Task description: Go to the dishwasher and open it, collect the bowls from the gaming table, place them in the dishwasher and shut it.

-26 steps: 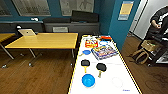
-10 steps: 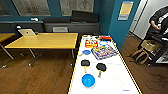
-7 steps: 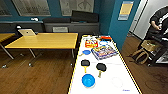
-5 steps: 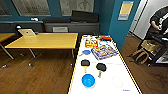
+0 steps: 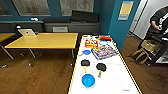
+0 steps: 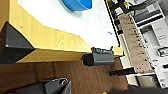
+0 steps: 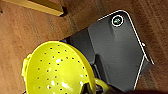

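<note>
Blue round plastic bowl (image 5: 88,80) at desk's (image 5: 120,75) 6 o'clock: light, stiff, grab its rim; right claw state, can't tell.

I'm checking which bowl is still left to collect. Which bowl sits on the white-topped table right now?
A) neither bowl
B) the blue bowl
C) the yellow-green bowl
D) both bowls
B: the blue bowl sits on the white-topped table near its close end, while the perforated yellow-green bowl shows up close in the right wrist view, over the wooden floor.
</note>
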